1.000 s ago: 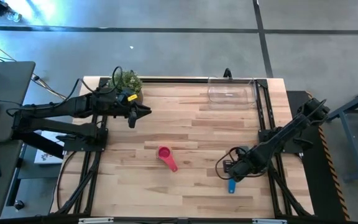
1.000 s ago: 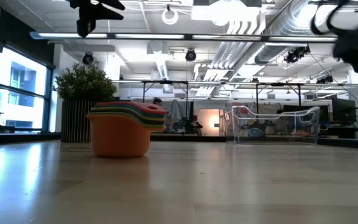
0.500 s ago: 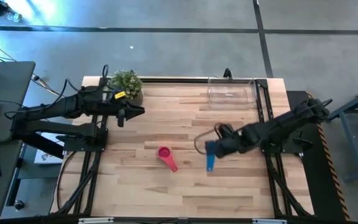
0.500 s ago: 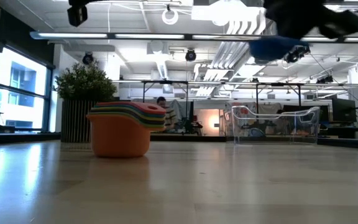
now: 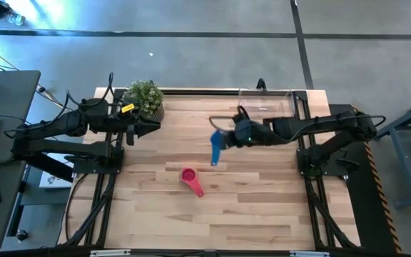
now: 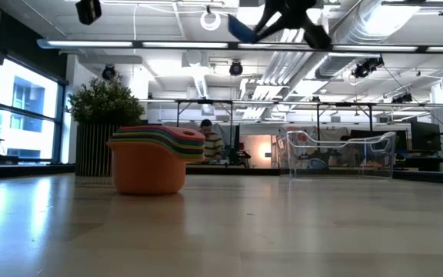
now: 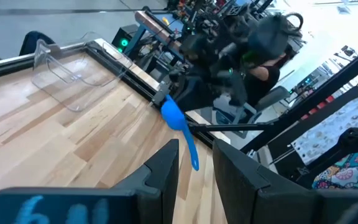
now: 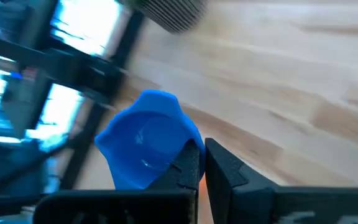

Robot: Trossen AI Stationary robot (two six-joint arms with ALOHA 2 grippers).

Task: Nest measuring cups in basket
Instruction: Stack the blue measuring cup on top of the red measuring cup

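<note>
the right gripper [image 5: 228,138] is gripping the blue measuring cup [image 5: 215,149] above the bench [image 5: 262,214]; the left gripper [image 5: 146,127], slightly parted, is hovering by the plant [image 5: 145,94].

Daylight is pouring through tall windows [image 6: 10,115] at the left of an open workshop, where white ducts [image 6: 337,23] and pipes are running under the ceiling. A person [image 6: 210,142] is sitting among what appear to be workbenches. Grey concrete floor [image 5: 205,18] is surrounding the wooden table [image 5: 212,214].
</note>
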